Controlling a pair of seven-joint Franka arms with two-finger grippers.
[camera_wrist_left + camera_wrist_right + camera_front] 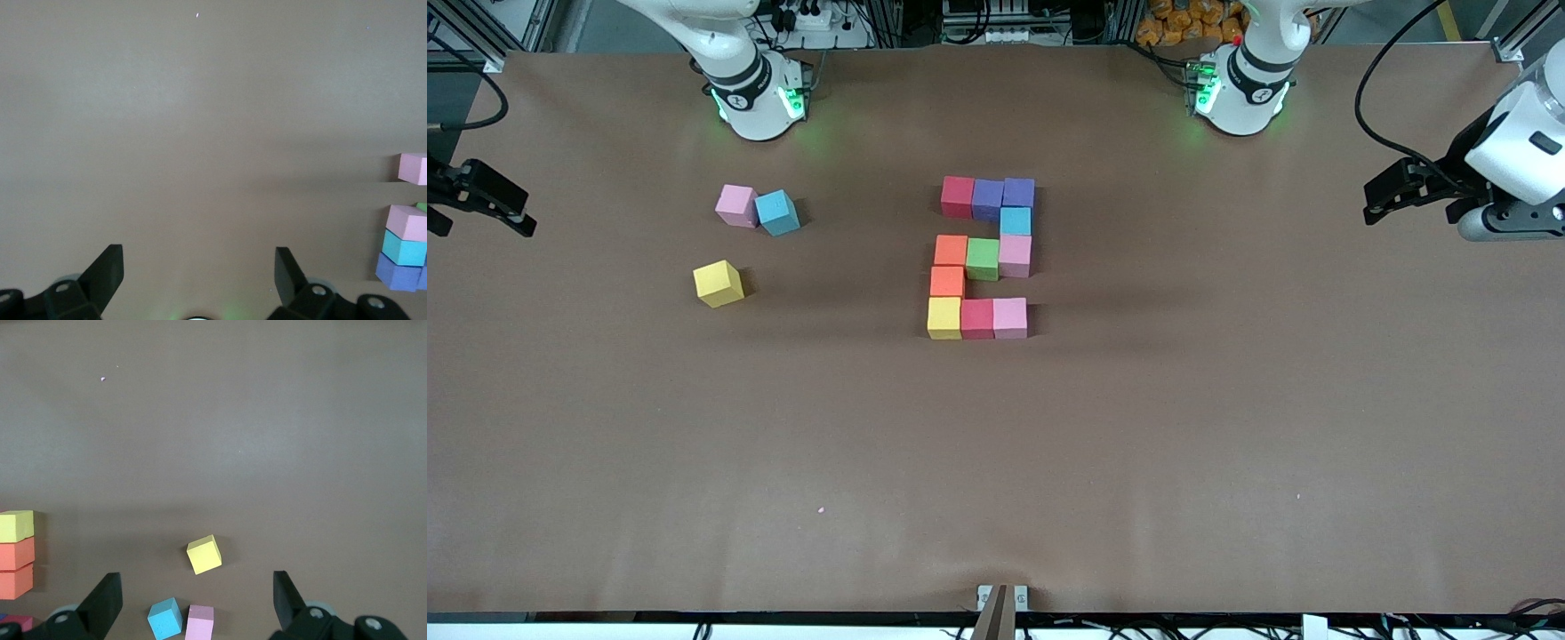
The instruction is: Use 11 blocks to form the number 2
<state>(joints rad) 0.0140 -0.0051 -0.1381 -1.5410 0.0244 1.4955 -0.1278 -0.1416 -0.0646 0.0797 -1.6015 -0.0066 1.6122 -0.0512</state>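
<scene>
Eleven blocks (983, 258) are lying together at the middle of the table (1138, 427) as the number 2 (1000, 194), with three loose cubes, a pink one (736, 204) touching a blue one (777, 212) and a yellow one (718, 284) nearer the front camera, sitting toward the right arm's end. The left gripper (199, 270) is waiting over bare table at the left arm's end, its jaws standing wide apart and holding nothing. The right gripper (197, 595) is hanging over the right arm's end with jaws likewise spread and empty.
</scene>
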